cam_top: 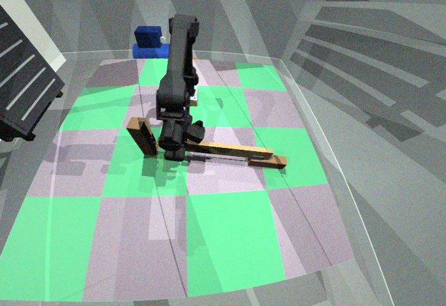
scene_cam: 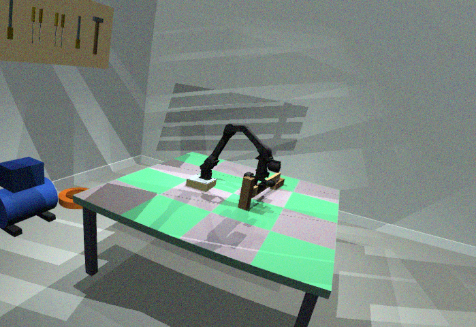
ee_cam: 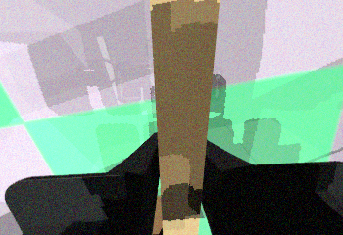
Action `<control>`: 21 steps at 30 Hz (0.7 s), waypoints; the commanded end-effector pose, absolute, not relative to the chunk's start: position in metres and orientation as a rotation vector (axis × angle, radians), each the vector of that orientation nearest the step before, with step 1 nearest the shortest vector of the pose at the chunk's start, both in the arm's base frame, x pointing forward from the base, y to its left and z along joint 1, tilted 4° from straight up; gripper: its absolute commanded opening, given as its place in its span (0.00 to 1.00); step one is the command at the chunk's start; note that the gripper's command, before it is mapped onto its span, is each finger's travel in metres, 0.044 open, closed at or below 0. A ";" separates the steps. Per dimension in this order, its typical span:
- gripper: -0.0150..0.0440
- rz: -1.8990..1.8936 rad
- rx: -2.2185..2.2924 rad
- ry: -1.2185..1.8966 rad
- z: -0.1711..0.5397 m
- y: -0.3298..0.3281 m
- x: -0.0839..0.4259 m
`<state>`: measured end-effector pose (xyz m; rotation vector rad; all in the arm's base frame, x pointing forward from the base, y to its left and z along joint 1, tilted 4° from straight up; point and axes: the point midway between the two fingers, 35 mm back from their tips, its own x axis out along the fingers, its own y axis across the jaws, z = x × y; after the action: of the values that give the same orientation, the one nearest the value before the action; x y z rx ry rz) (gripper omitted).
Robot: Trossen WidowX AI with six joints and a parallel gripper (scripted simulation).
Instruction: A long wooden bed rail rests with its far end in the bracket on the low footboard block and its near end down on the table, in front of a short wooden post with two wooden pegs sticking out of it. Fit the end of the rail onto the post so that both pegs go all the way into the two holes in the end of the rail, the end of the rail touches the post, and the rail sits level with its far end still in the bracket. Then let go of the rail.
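Gripper (ee_cam: pixel 179 188) clamped on bed rail (cam_top: pixel 230 148) near its post-side end, just beside the post (cam_top: pixel 143 136), far end at footboard block (cam_top: pixel 268 161).

the long tan wooden rail (cam_top: pixel 230 146) is lying across the checkered table, far end sitting on the low footboard block (cam_top: pixel 270 162), near end reaching toward the short upright post (cam_top: pixel 143 136).

The matte black, boxy-linked robot arm (cam_top: pixel 180 72) had rounded cylindrical joints and stood on a pale rectangular base block (scene_cam: pixel 201 183); its black gripper (ee_cam: pixel 181 188) had broad flat fingers.
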<state>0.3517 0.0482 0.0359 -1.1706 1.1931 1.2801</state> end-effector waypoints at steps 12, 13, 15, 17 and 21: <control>0.25 1.270 -1.173 1.174 0.049 0.048 0.354; 0.25 1.270 -1.173 1.174 0.050 0.048 0.354; 0.25 1.270 -1.173 1.174 0.051 0.048 0.354; 0.25 1.270 -1.173 1.174 0.052 0.048 0.354; 0.25 1.270 -1.173 1.174 0.052 0.048 0.354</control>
<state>0.3520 0.0478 0.0460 -1.1707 1.1923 1.2786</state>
